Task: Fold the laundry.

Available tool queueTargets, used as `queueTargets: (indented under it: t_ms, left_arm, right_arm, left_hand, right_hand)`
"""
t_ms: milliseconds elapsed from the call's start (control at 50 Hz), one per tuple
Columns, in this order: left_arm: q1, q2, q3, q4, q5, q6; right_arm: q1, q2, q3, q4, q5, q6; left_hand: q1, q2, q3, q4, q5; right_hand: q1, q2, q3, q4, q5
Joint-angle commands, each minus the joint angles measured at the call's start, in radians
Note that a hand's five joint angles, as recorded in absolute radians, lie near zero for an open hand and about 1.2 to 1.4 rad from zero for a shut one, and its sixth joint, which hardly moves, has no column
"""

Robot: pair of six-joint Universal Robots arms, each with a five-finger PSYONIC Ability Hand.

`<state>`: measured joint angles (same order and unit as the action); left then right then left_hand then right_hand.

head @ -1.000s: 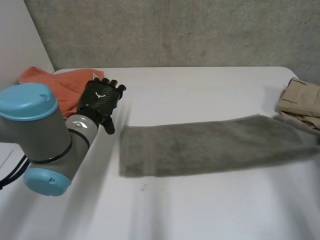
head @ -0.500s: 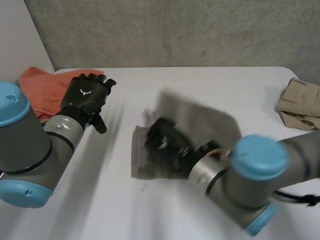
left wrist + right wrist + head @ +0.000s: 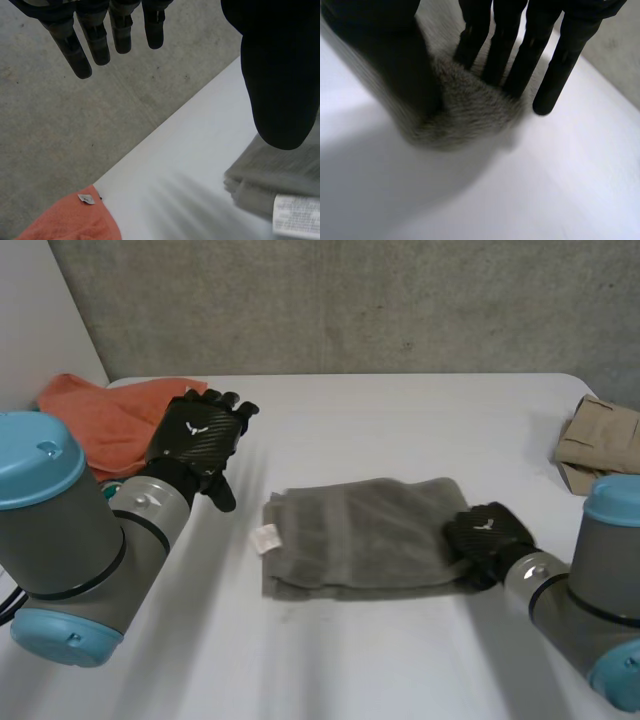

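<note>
Grey towel, folded, lies in the middle of the white table, its right edge pinched between the thumb and fingers of the right hand. The left hand hangs open, fingers straight, near an orange cloth at the far left. A beige garment lies at the right edge, and a white label sits on the towel's left end.

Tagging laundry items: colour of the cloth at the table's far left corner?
Orange cloth; head view shows it best.
</note>
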<state>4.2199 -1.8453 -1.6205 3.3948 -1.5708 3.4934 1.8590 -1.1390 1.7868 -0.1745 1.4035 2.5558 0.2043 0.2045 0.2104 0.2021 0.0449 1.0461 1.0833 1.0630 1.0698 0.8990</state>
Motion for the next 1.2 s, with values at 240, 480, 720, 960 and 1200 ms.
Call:
queueTargets:
  t_ms: [240,480,720,960,1200]
  left_arm:
    - [0.002,0.035,-0.016,-0.005,-0.009,-0.004]
    - [-0.041,0.023,0.065,-0.015,-0.017,-0.134]
    - [-0.265,-0.302,0.408,-0.097,-0.021,-0.188]
    - [-0.265,-0.568,0.616,-0.305,-0.227,-0.172]
    - [-0.199,-0.528,0.478,-0.37,-0.285,-0.103]
  right_arm:
    - [0.445,0.083,-0.127,-0.225,-0.104,-0.246]
    - [0.363,-0.056,-0.173,-0.105,-0.06,0.059]
    - [0.152,-0.071,-0.288,0.131,-0.043,0.486]
    - [0.155,0.114,-0.431,0.233,0.003,0.532]
    - [0.178,0.303,-0.537,0.36,-0.052,0.48]
  left_hand:
    - [-0.03,-0.03,-0.036,-0.028,-0.045]
    - [-0.023,-0.023,-0.029,-0.021,-0.038]
    - [-0.026,-0.026,-0.032,-0.024,-0.041]
    - [-0.02,-0.02,-0.026,-0.018,-0.035]
    - [0.0,0.0,-0.006,0.003,-0.015]
  right_hand:
    - [0.35,0.313,0.333,0.326,0.323]
    - [-0.872,-0.909,-0.889,-0.895,-0.899]
    - [-0.872,-0.909,-0.889,-0.895,-0.899]
    - [-0.872,-0.909,-0.889,-0.895,-0.899]
    - [-0.872,-0.909,-0.889,-0.895,-0.899]
